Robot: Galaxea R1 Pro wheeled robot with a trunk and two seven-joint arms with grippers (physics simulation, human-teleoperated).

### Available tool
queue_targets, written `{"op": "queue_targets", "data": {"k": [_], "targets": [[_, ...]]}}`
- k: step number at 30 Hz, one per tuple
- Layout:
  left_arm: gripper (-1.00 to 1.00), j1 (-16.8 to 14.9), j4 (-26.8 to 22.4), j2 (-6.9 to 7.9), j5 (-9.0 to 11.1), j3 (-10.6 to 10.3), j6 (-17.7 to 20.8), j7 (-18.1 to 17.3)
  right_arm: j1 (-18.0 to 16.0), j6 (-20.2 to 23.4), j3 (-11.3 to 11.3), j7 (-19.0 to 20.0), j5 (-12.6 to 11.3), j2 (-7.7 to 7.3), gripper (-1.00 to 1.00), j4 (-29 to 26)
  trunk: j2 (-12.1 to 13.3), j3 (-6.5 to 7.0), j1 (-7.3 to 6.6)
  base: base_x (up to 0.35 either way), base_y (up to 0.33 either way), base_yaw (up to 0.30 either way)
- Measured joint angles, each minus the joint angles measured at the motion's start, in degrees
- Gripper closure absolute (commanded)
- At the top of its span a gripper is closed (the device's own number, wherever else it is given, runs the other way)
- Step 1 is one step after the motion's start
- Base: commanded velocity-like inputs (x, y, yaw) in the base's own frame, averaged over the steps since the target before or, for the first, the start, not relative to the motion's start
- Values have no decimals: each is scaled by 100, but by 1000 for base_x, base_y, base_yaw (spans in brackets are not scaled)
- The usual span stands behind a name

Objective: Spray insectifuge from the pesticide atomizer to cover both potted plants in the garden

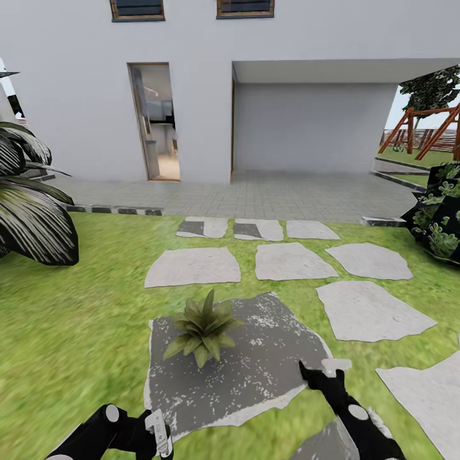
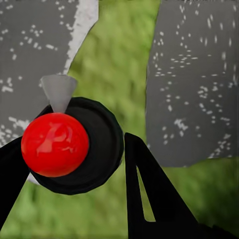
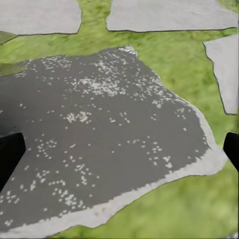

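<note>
Now the left gripper (image 2: pixel 69 169) clasps the pesticide atomizer (image 2: pixel 74 147), lower left of the head view; the right gripper (image 1: pixel 324 370) hangs open. One potted plant (image 1: pixel 203 327) sits centre on dark stone. Best to aim the nozzle (image 2: pixel 59 92) squarely at the leaves.

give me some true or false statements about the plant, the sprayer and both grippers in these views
1. The potted plant sits on the dark grey stone slab. True.
2. The left gripper is empty. False: its fingers close around the pesticide atomizer, seen from above with its red top.
3. The right gripper is open with nothing between its fingers. True.
4. The potted plant lies tipped over on the grass. False: it stands upright on the slab.
5. The house doorway is closed. False: it stands open, showing the interior.
</note>
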Motion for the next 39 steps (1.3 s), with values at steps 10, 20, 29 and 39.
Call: {"op": "queue_targets", "data": {"k": [10, 20, 29, 39], "targets": [[100, -28, -4, -48, -48, -19, 46, -9, 0, -1, 264, 961, 2876, -329, -100, -479, 0, 0, 0, 0, 0, 0], [100, -411, -3, -447, -699, -406, 717, -360, -1, 2, 277, 2794, 3743, -350, -100, -701, 0, 1, 0, 0, 0, 0], [100, -760, -5, -604, -771, -445, 950, -934, -1, -3, 295, 3597, 3813, -296, -100, -870, 0, 0, 0, 0, 0, 0], [100, -767, 3, -649, -788, -451, 957, -994, -2, -9, 1592, 3650, 3852, -265, 100, -823, 0, 0, 0, 0, 0, 0]]}}
